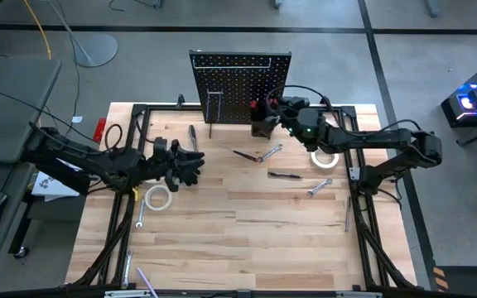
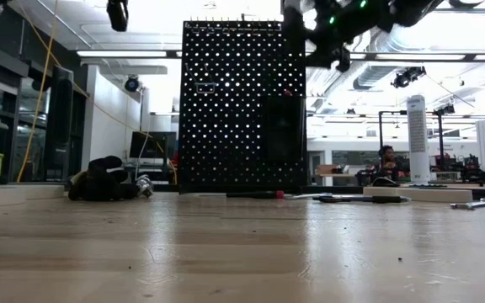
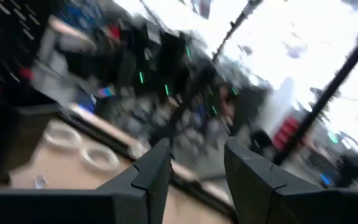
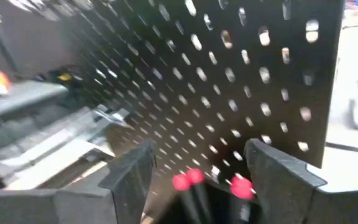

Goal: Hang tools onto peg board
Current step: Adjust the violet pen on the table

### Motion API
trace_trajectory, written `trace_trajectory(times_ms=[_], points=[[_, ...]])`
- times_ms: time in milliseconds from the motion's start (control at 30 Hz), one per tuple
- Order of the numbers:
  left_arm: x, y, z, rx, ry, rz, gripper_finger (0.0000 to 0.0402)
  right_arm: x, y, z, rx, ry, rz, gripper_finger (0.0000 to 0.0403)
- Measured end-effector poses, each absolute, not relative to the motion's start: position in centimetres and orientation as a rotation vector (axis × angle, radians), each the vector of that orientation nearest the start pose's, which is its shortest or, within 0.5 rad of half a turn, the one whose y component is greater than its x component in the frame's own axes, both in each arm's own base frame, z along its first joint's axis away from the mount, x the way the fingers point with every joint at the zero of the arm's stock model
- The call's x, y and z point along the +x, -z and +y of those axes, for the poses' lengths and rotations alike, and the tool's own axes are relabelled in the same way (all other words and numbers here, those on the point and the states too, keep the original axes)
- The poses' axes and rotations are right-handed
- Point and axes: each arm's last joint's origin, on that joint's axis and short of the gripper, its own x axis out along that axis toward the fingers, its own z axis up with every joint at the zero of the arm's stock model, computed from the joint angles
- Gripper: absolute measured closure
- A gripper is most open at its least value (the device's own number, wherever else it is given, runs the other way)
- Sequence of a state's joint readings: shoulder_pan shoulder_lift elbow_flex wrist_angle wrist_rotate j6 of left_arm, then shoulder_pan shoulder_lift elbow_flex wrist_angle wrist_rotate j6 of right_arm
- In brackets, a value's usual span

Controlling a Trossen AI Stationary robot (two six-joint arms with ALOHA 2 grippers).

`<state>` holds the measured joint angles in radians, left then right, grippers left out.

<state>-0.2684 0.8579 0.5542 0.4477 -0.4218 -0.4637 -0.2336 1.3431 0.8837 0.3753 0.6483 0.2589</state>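
Observation:
The black peg board (image 1: 240,83) stands upright at the table's far edge, with metal hooks (image 1: 214,103) and a small black bin (image 1: 263,126). My right gripper (image 4: 197,168) is open just above the bin, facing the board (image 4: 241,74). Red-ended screwdriver handles (image 4: 188,180) stick up from the bin between its fingers. In the high view it is at the board's right part (image 1: 273,106). My left gripper (image 1: 195,163) is open and empty, high over the table's left half, and shows in the low view too (image 2: 108,181). Wrenches (image 1: 270,153), screwdrivers (image 1: 284,175) and tape rolls (image 1: 157,197) lie on the table.
A second tape roll (image 1: 325,157) lies under my right arm. More wrenches (image 1: 319,188) (image 1: 139,213) and a screwdriver (image 1: 193,136) are scattered on the wooden top. A black frame (image 1: 135,149) runs around the table. The near half of the table (image 1: 247,240) is bare wood.

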Motion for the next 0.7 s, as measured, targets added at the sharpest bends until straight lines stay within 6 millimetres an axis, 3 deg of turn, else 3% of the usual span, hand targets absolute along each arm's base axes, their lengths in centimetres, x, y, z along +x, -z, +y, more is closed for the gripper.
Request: trace_trajectory(times_ms=[100,267,467,700], points=[[18.4,-30.4,-4.6,-0.516,-0.064,0.031,0.0302,27.7,-31.4,-7.2,0.204,0.813,-0.064,0.0153],[18.0,-29.1,-6.2,-0.501,-0.011,0.466,0.0391,25.9,-33.6,-4.7,0.180,0.724,-0.093,0.0152],[18.1,-27.2,-9.1,-0.503,0.158,0.706,0.0400,23.8,-34.9,-1.7,0.162,0.611,-0.065,0.0151],[17.5,-24.1,-13.8,-0.445,0.403,1.011,0.0401,22.9,-33.3,0.7,0.309,0.536,0.091,0.0160]])
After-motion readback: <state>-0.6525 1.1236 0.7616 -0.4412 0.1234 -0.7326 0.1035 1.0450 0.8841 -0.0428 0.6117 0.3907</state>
